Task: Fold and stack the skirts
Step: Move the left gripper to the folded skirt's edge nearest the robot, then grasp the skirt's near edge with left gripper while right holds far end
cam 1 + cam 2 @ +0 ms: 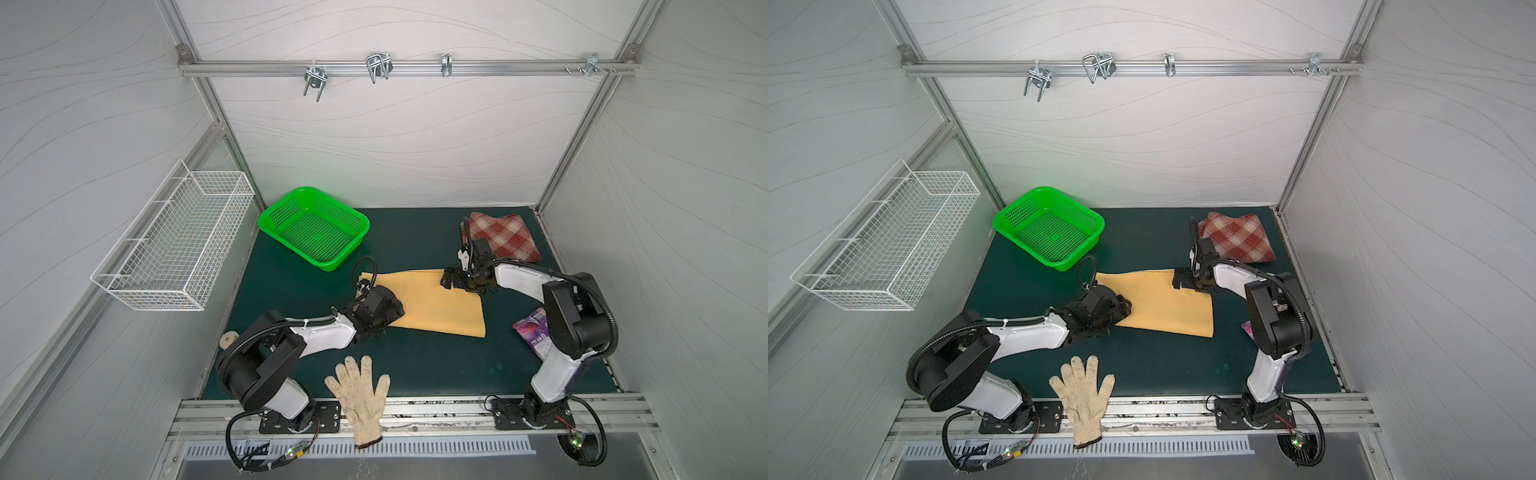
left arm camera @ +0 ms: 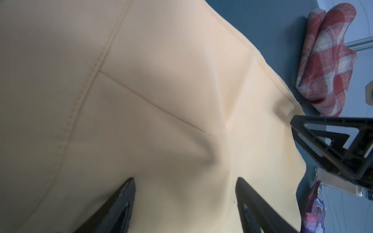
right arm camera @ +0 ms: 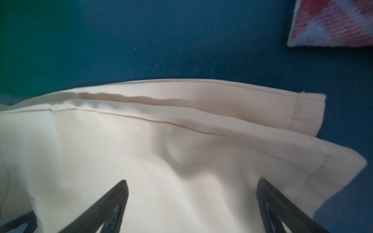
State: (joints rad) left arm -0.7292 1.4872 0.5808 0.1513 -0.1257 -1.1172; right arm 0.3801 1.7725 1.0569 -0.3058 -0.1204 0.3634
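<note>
Currently: mustard skirt (image 1: 436,303) lies spread at desk (image 1: 415,365) centre; plaid skirt (image 1: 503,237) sits folded at 1 o'clock.
Left jaws: released, spread over the mustard skirt's 8 o'clock edge.
Right jaws: released, spread over its 1 o'clock corner.
Risk: pinching only the top layer, so layers separate and the fold skews.
Cause: cloth puckers between both pairs.

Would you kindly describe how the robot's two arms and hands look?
The left arm and right arm have white shells, black joints and looping black corrugated hoses. The left hand and right hand carry black triangular open-frame fingers.
</note>
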